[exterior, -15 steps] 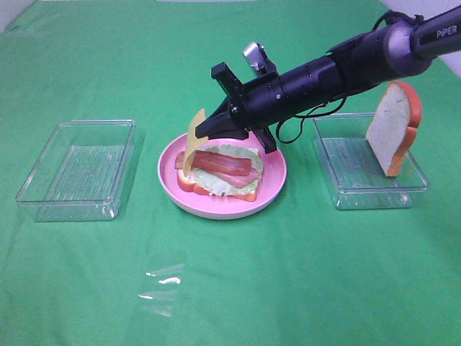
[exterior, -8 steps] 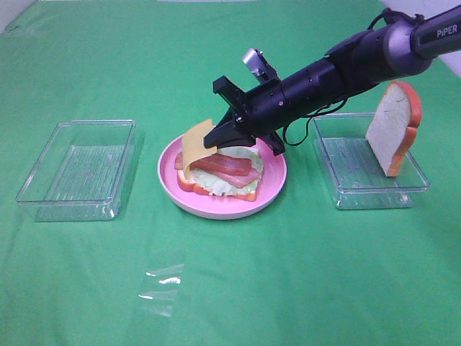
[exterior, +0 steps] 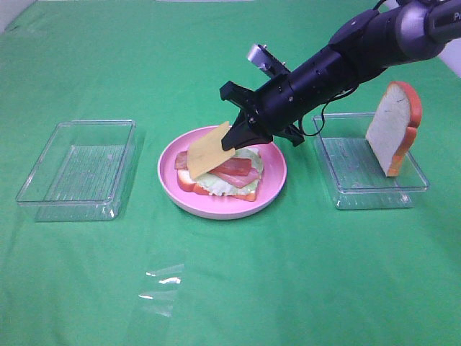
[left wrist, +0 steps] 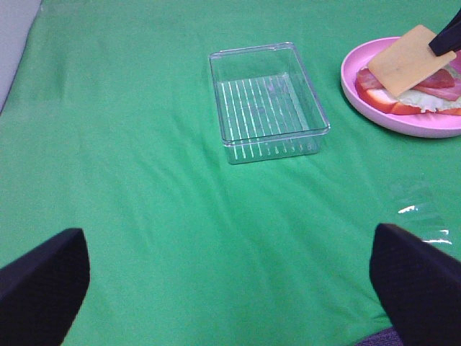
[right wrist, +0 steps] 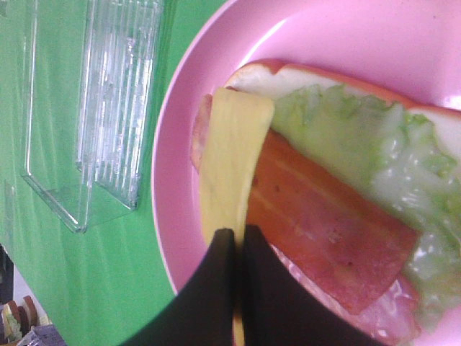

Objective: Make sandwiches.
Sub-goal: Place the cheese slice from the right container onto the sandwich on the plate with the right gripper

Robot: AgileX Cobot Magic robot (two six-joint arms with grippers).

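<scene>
On the round pink plate [exterior: 274,186] lies an open sandwich: a bread slice [exterior: 189,183], a green lettuce leaf [exterior: 243,187] and red-brown bacon strips [exterior: 236,170]. My right gripper [exterior: 234,137] is shut on a thin yellow cheese square [exterior: 208,150] and holds it tilted over the left part of the bacon. The right wrist view shows the cheese [right wrist: 230,155] pinched in the gripper [right wrist: 234,241] above the bacon [right wrist: 324,216]. A second bread slice [exterior: 392,126] stands upright in the right clear tray [exterior: 371,189]. My left gripper [left wrist: 230,288] is open, high over the cloth.
An empty clear tray [exterior: 79,169] stands left of the plate, also in the left wrist view [left wrist: 266,101]. A clear plastic scrap [exterior: 162,285] lies on the green cloth in front. The right arm [exterior: 346,61] reaches across above the right tray.
The right gripper has come down a little and drawn back to the right, and the cheese has swung from nearly upright to a flatter tilt over the bacon.
</scene>
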